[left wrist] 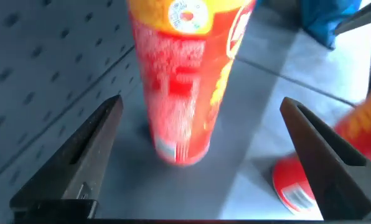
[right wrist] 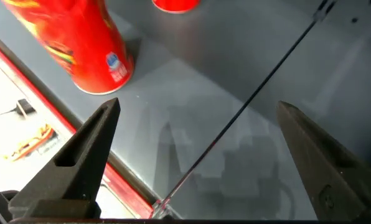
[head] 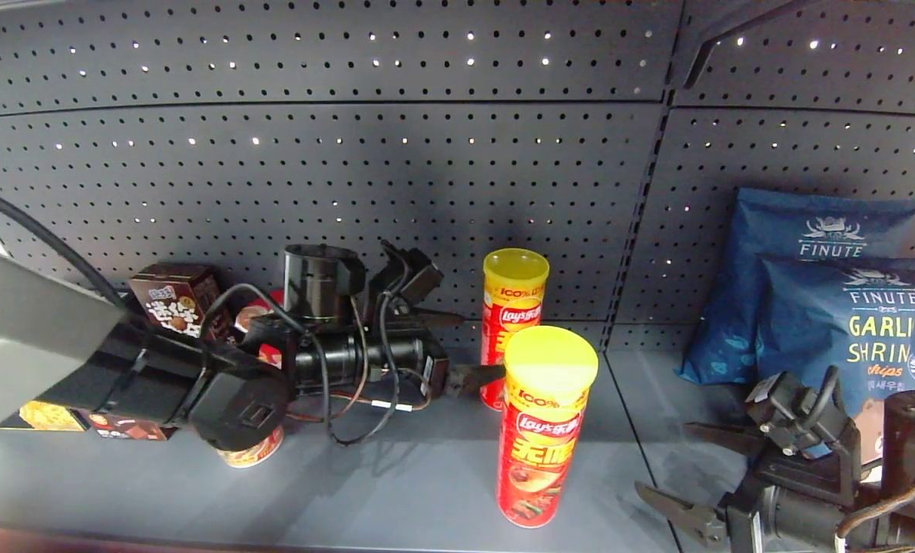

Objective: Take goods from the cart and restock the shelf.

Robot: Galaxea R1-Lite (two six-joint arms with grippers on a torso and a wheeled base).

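Left gripper (head: 463, 346) jaws wide at rear can (head: 512, 307); left wrist view shows gap. Right gripper (head: 676, 467) jaws wide.

We log two cans: front can (head: 543, 430) and rear can (head: 511, 307), both with red bodies, yellow lids and a yellow band under the lid. Bags (head: 849, 322) are blue, with white and yellow lettering. Box (head: 174, 298) is dark brown with white characters. Pegboard (head: 349, 169) is dark grey, with a regular grid of small holes. Shelf (head: 396, 484) is plain grey. Left gripper (head: 480, 346) and right gripper (head: 664, 458) are black.
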